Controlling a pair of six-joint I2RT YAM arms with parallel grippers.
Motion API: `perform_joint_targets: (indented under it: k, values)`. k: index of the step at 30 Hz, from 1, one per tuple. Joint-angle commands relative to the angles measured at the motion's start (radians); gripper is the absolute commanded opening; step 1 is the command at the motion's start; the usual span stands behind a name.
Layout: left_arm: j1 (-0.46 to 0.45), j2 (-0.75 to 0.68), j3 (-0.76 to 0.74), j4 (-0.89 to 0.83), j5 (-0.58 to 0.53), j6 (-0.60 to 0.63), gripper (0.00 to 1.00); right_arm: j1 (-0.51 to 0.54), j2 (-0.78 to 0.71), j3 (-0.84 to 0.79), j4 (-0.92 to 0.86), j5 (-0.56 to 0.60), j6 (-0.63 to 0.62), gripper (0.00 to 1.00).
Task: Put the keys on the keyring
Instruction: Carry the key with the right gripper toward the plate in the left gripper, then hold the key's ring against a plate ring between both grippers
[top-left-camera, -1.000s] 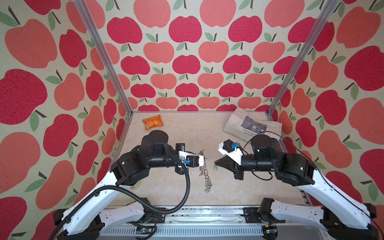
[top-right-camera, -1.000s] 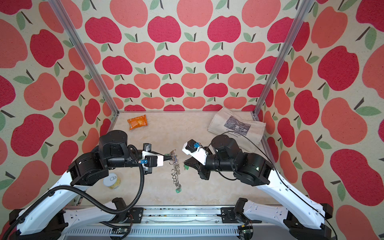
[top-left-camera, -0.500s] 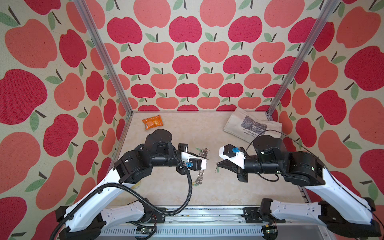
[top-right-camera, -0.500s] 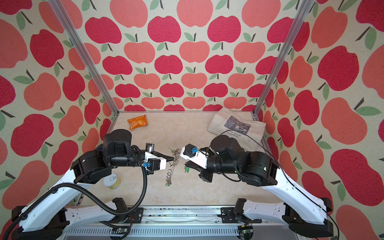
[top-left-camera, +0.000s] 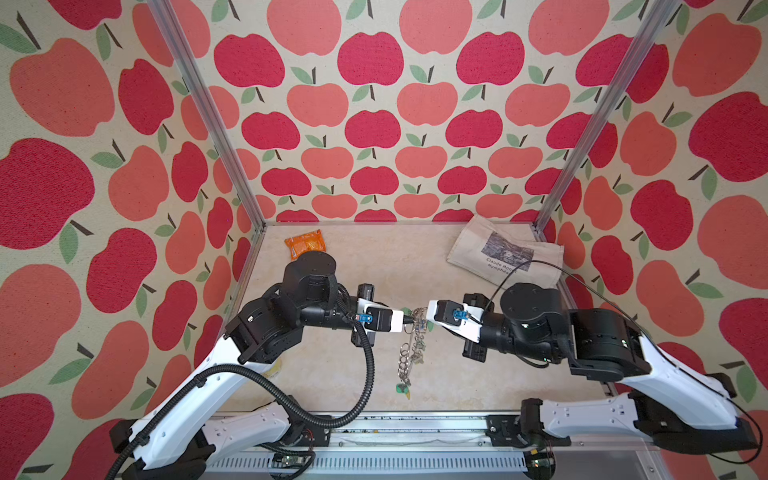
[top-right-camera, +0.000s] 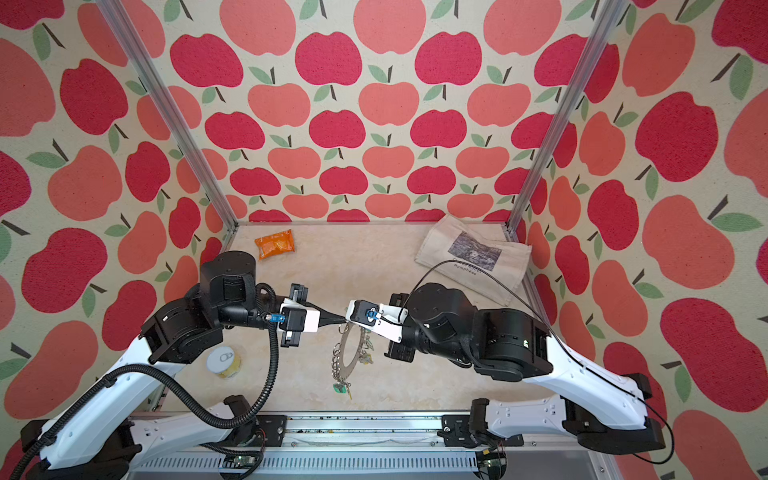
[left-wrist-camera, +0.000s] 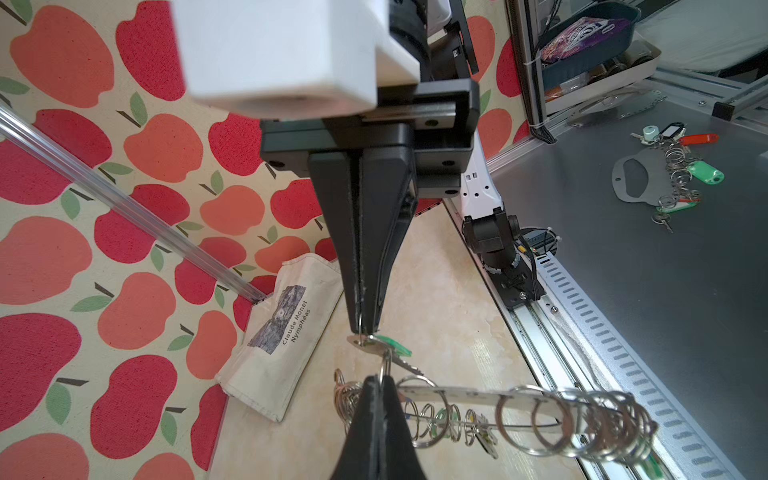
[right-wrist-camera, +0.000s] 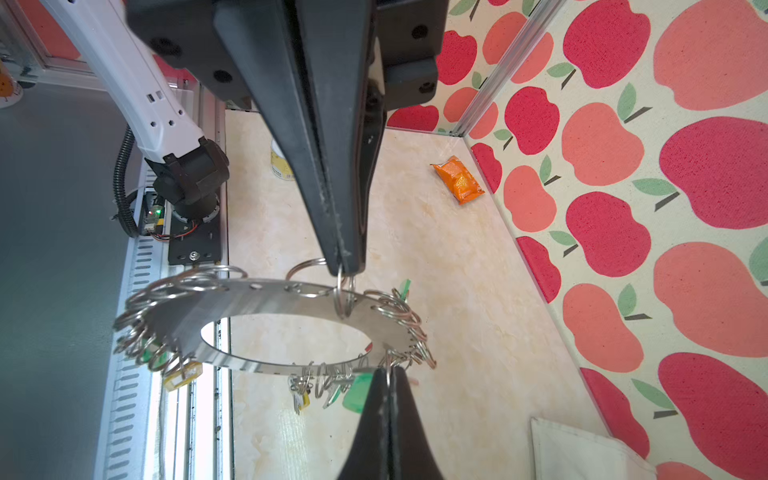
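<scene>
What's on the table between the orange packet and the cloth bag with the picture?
Nothing. Both top views show bare table all the way from the orange packet to the cloth bag.

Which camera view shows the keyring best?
The right wrist view: the keyring is close, with flat face, wide hole and rim rings clear. The left wrist view shows it edge-on; both top views show it small.

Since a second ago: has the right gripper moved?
Yes. In a top view the right gripper has shifted away from the tote bag, toward the front rail.
</scene>
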Motion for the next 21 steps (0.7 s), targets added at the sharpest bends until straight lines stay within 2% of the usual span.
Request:
perform_joint_targets:
  k: [1,11,21]
  values:
    - [0.006,0.007,0.028,0.051,0.035,-0.025,0.00,0.009,0.008,0.042,0.022,0.038,-0.031,0.00]
    - [0.006,0.029,0.058,0.014,-0.015,-0.026,0.00,0.039,0.026,0.069,-0.018,0.019,-0.013,0.00]
    - [0.006,0.026,0.062,0.012,-0.014,-0.030,0.00,0.043,0.036,0.080,-0.069,0.046,0.005,0.00]
